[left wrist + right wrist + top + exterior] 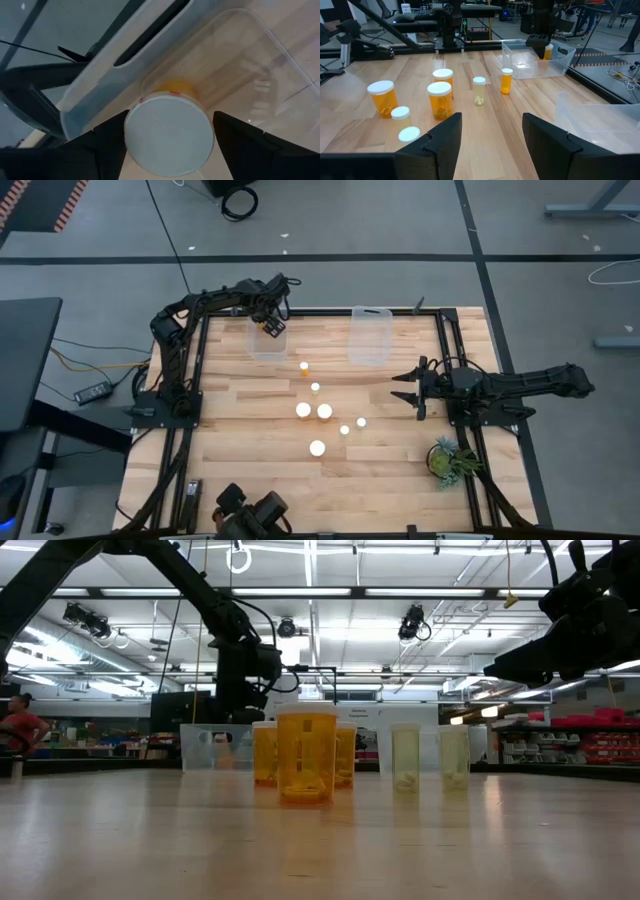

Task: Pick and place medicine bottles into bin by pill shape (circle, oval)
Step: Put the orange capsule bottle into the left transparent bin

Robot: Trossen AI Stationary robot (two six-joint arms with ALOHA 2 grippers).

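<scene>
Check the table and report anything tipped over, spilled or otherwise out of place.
Nothing stands out. The orange translucent medicine bottles with white caps all stand upright, capped, nothing spilled. Both clear plastic bins sit upright at the far edge; the left gripper is over one with a bottle between its fingers.

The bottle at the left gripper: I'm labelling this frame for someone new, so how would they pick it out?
Find the clear bin at the table's far left. The left gripper hangs over it with the bottle between its open fingers. It alone is over a bin; the other bottles stand mid-table.
</scene>
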